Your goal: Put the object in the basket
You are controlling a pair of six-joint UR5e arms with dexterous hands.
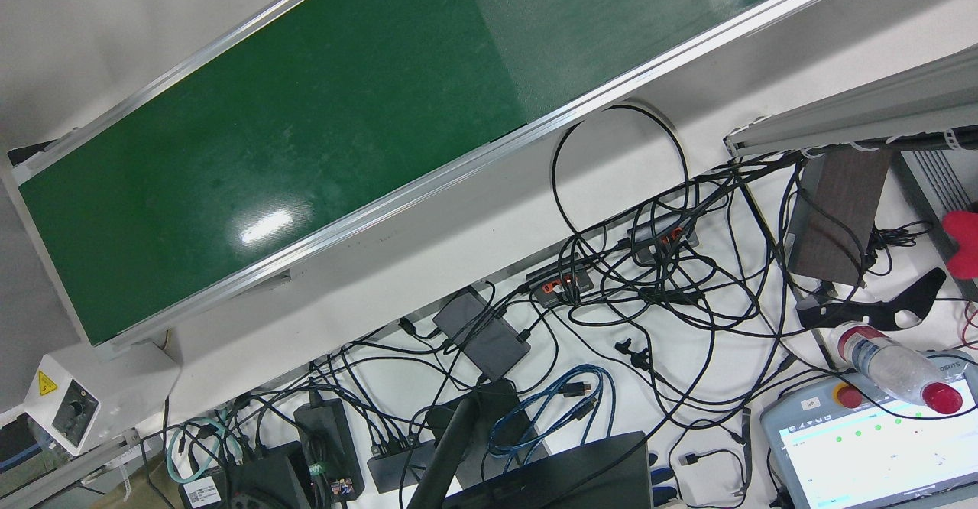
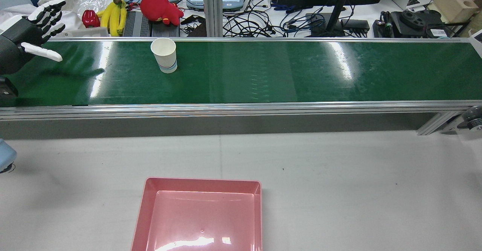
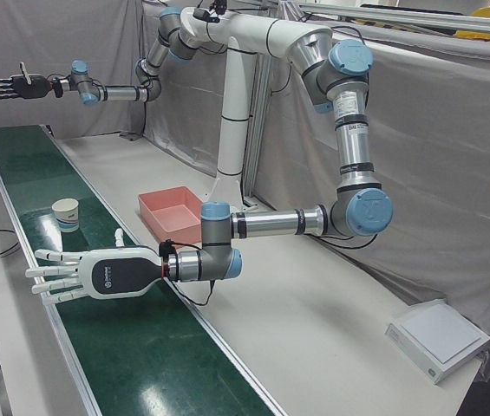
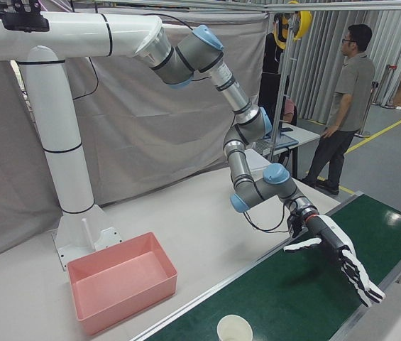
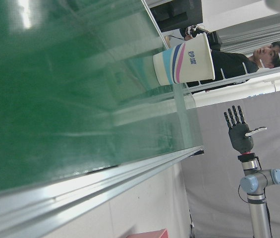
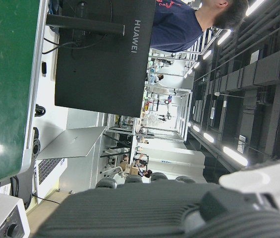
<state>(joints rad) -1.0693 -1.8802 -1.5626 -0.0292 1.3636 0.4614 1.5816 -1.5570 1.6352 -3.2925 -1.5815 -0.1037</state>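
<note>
A white paper cup [image 2: 164, 55] with coloured stripes stands upright on the green conveyor belt [image 2: 263, 74]. It also shows in the left-front view [image 3: 66, 213], the right-front view [image 4: 234, 330] and the left hand view [image 5: 184, 59]. The empty pink basket [image 2: 203, 181] sits on the grey table in front of the belt. My left hand [image 2: 37, 28] is open and empty, with its fingers spread above the belt's left end, well apart from the cup; it also shows in two front views [image 3: 80, 273] [image 4: 335, 259]. My right hand [image 3: 15, 87] is open and empty, raised above the far end of the belt.
Behind the belt lie bananas [image 2: 113, 15], a red plush toy [image 2: 160, 8], tablets, cables and a monitor stand [image 2: 335, 9]. A person [image 4: 342, 106] stands beyond the belt. A white box [image 3: 440, 338] lies on the table. The arms' white pedestal [image 3: 231, 130] stands behind the basket.
</note>
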